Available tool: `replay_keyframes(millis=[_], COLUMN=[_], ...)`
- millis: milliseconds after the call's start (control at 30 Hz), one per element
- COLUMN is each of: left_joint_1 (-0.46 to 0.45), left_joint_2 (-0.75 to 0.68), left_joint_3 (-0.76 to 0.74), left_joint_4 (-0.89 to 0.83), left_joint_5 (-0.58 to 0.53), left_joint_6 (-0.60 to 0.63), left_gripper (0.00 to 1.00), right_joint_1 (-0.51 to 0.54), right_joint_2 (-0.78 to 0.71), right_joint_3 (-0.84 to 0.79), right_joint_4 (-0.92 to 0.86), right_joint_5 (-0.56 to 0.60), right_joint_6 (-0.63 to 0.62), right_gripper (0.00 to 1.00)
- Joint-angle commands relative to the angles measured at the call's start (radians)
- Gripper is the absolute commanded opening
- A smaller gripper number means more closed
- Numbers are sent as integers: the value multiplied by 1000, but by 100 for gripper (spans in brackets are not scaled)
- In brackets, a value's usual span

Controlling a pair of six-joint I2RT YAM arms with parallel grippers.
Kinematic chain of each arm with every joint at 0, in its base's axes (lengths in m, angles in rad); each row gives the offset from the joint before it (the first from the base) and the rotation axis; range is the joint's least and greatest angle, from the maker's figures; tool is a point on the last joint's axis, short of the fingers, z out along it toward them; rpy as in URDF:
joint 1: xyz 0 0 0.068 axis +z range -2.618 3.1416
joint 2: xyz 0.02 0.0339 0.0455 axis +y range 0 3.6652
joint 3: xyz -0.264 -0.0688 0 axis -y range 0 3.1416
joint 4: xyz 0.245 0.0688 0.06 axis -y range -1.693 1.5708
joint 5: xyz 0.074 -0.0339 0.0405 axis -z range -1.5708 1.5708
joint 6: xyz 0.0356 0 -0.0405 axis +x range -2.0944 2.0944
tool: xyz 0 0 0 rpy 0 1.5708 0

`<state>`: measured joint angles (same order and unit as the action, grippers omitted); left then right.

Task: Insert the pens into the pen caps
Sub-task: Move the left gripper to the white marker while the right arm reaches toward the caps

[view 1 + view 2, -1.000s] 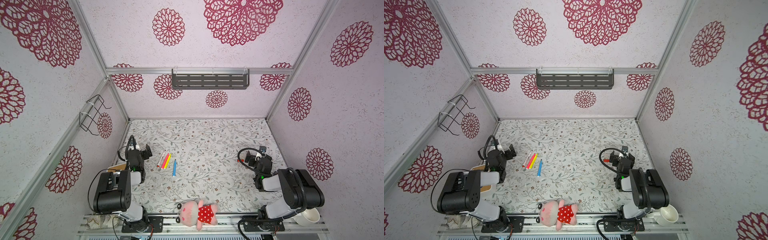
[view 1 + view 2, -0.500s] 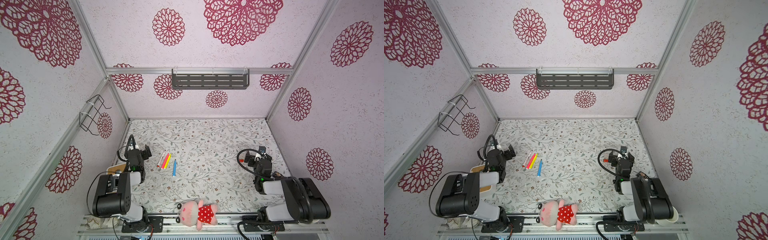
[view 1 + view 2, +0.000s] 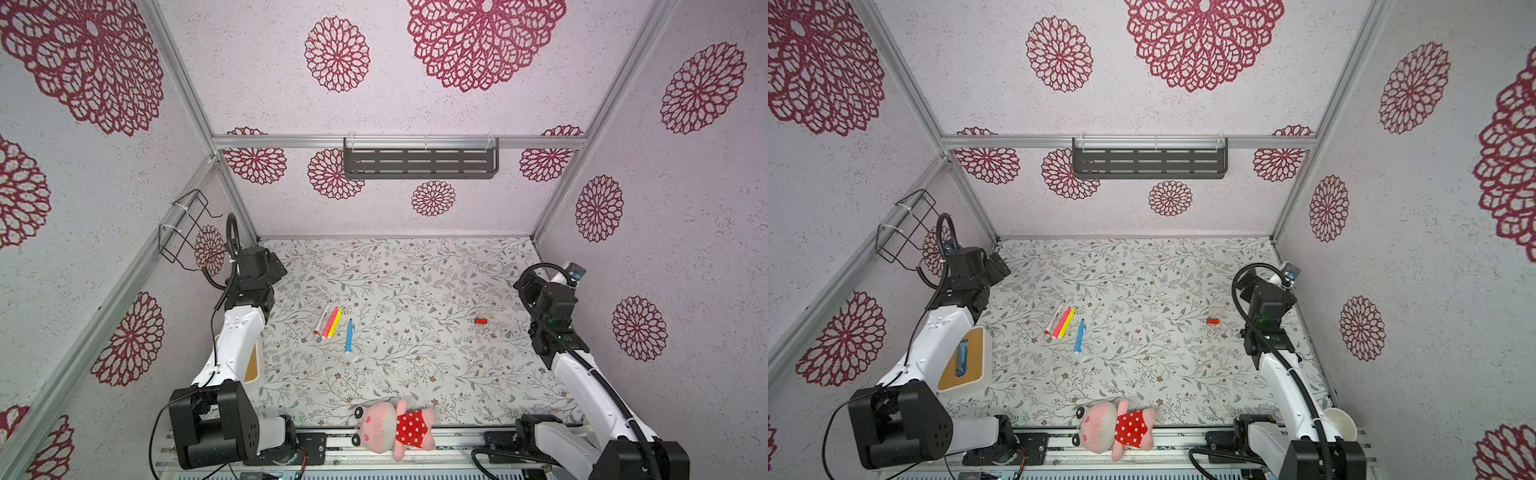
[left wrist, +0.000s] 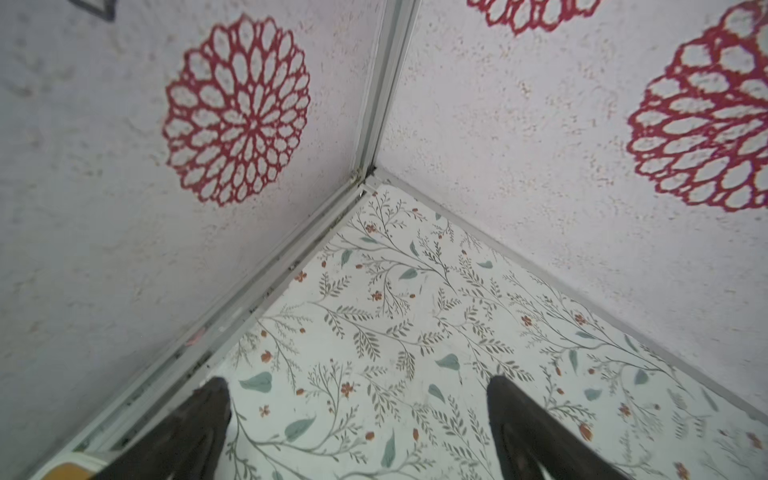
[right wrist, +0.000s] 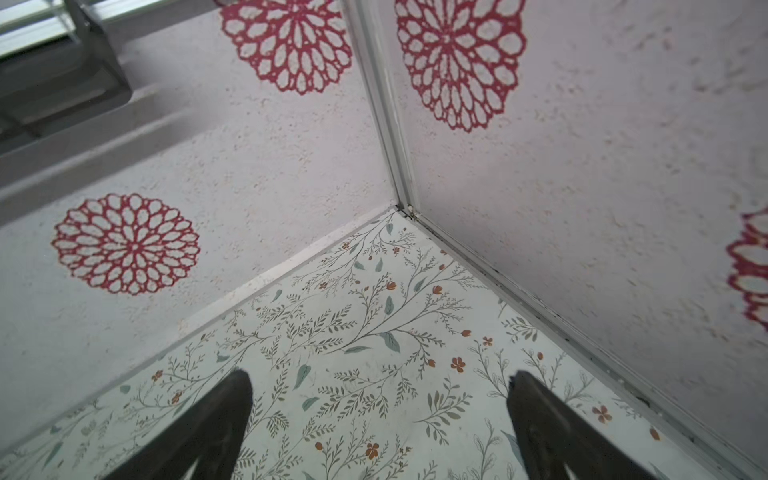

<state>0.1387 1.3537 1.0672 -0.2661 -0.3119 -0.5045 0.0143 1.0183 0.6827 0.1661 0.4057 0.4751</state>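
Top views, both: the pens [image 3: 332, 321] lie grouped left of centre on the table [image 3: 415, 274]. Three are side by side, and the blue pen [image 3: 348, 336] is just to their lower right. Their long axes run steeply from lower left to upper right of the frame.

The left gripper [image 4: 357, 384] sits at the upper left of the group, so the pens lie to its lower right. Its jaws are spread wide and hold nothing. The left arm is clearly the nearer one.

The red cap [image 3: 481, 321] lies alone at right of centre, well apart from the pens and near the right arm. The right gripper [image 5: 380, 380] is also spread and empty, and it faces the far corner.

I cannot make out the other caps.

Judgement: the left gripper must swing away from its corner towards the pens and close across a barrel.
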Motion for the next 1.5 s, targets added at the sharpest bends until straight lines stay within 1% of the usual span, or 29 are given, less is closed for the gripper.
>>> replay_keyframes(millis=[0,33,67,100,133,233,300,333,433,667,733,833,867,933,1033,1067,1133,1200,1367,1467], left_joint_1=[-44,-58,-90,-140,-207,-245,-259,-262,-275,-287,-287,-286,-286,-281,-276,-275,-275,-274,-250,-225], left_joint_2=[23,25,36,60,86,110,134,147,181,215,232,250,255,275,307,316,333,335,354,390], left_joint_3=[70,83,117,171,200,212,207,203,186,120,102,62,51,36,25,25,24,11,9,30], left_joint_4=[-255,-269,-314,-393,-457,-504,-528,-540,-561,-552,-528,-453,-429,-385,-346,-343,-346,-335,-332,-335], left_joint_5=[166,171,192,230,243,295,319,338,373,354,343,336,335,328,347,347,344,340,301,308], left_joint_6=[-109,-106,-104,-87,-51,-41,-37,-39,-27,6,8,-3,-5,-13,-13,-12,-8,-6,9,7], left_gripper=[99,99,99,99,99,96,94,92,83,74,70,67,66,64,62,61,59,58,55,53], right_joint_1=[-5,-3,1,6,37,55,78,95,142,183,186,188,189,191,191,192,194,194,200,200], right_joint_2=[46,65,95,157,198,259,295,307,318,306,298,279,274,264,227,211,167,129,56,16], right_joint_3=[73,97,131,206,301,410,460,481,521,556,546,509,502,489,465,456,422,396,349,313], right_joint_4=[-270,-297,-335,-430,-537,-639,-684,-699,-734,-835,-862,-876,-881,-895,-910,-911,-892,-884,-894,-869], right_joint_5=[-118,-156,-204,-276,-295,-431,-493,-506,-517,-557,-561,-581,-561,-459,-331,-328,-404,-442,-406,-419], right_joint_6=[164,162,166,167,145,65,14,0,-41,-113,-123,-129,-118,-51,68,76,40,53,96,110], right_gripper=[99,99,99,99,99,99,99,99,99,99,99,99,99,99,99,99,99,99,99,99])
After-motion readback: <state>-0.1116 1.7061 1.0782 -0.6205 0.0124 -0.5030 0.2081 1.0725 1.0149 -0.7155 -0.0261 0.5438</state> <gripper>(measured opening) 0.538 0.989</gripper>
